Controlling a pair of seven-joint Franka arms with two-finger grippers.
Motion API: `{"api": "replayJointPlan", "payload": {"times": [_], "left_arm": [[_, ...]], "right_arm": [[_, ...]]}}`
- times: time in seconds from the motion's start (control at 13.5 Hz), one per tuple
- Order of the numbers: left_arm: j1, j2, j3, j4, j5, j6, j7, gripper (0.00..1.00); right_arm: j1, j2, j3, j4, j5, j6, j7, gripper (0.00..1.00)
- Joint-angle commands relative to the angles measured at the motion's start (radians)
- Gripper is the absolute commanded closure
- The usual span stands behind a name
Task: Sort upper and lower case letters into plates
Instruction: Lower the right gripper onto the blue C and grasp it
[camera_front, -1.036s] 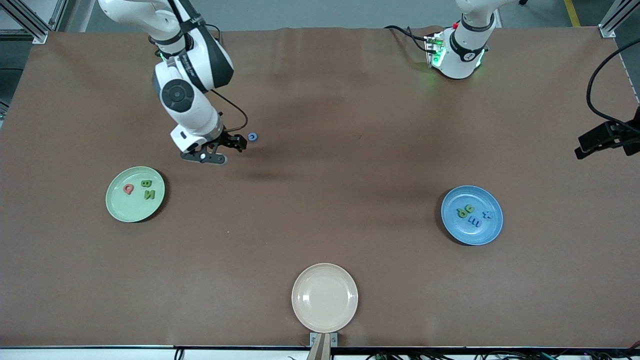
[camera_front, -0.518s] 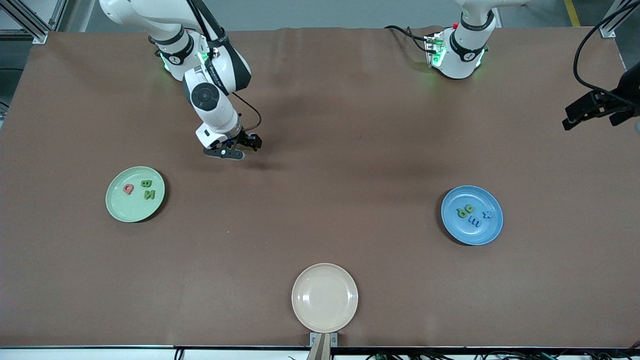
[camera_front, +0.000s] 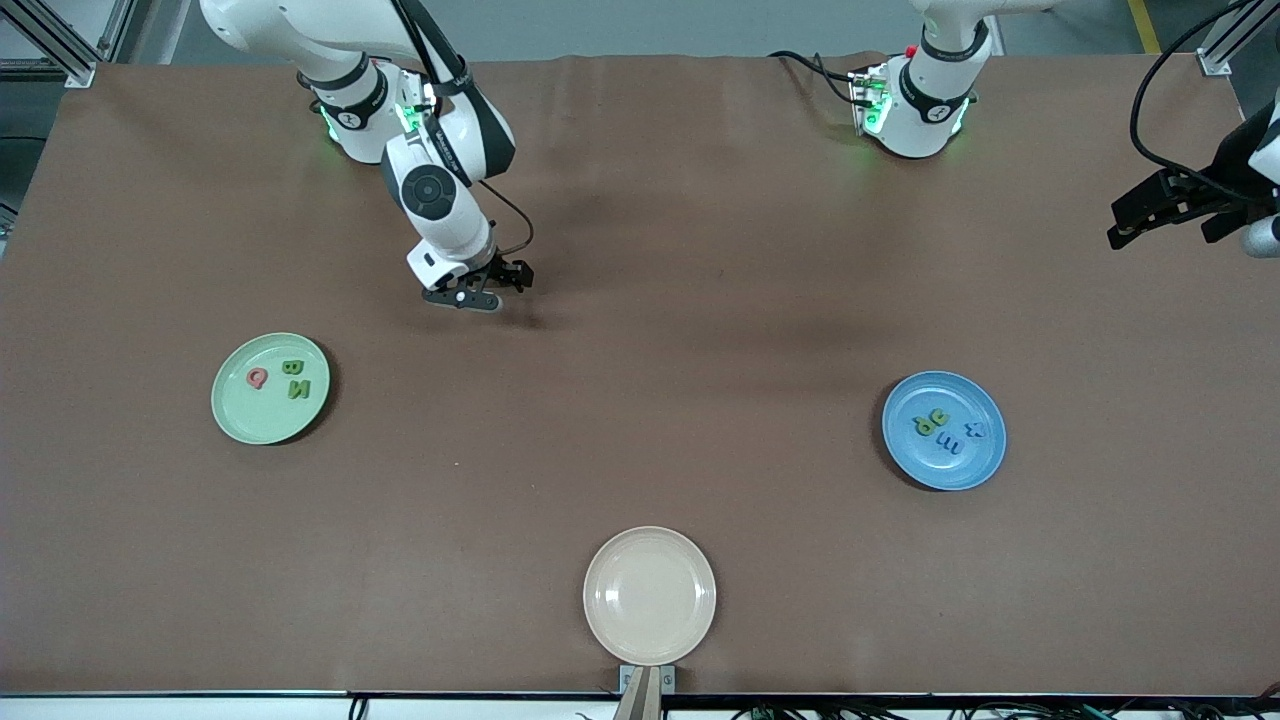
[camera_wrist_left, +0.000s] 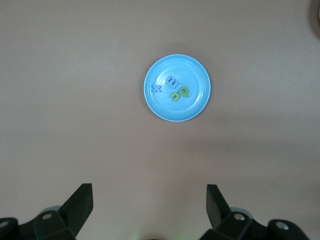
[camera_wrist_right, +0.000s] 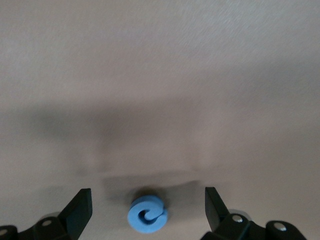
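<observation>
One blue letter (camera_wrist_right: 147, 215) now sits between the right gripper's (camera_front: 497, 285) spread fingers, which have moved over it.

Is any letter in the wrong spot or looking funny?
One blue letter lies alone on the bare table, on neither plate, between the right claw's open fingers. The others sit in the green plate and the blue plate. The cream plate holds none. The left claw hangs open high above.

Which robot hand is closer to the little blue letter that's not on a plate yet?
The right. The right gripper is directly over the loose blue letter, fingers open on either side. The left gripper hangs open high over the left arm's end of the table.
</observation>
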Motion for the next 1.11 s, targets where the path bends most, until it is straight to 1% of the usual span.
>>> {"api": "replayJointPlan", "payload": {"times": [0.0,0.07,0.44,0.59,0.74,1.04], "left_arm": [[0.001,-0.022,0.003,-0.015,-0.014,0.001,0.016,0.0],[0.001,-0.022,0.003,-0.015,-0.014,0.001,0.016,0.0],[0.002,-0.019,0.003,0.0,-0.014,0.009,0.016,0.0],[0.004,-0.019,0.003,0.0,-0.014,0.01,0.016,0.0],[0.004,-0.018,0.003,0.0,-0.014,0.01,0.018,0.0],[0.005,-0.018,0.009,0.0,-0.014,0.01,0.018,0.0]], "right_arm": [[0.029,0.005,-0.01,-0.021,0.032,0.015,0.01,0.02],[0.029,0.007,-0.01,-0.021,0.032,0.014,0.01,0.04],[0.039,0.013,-0.01,-0.021,0.032,0.006,0.01,0.31],[0.045,0.013,-0.01,-0.021,0.032,0.006,0.01,0.37],[0.054,0.013,-0.008,-0.021,0.033,0.006,0.01,0.45],[0.065,0.014,-0.01,-0.021,0.033,0.003,0.01,0.47]]}}
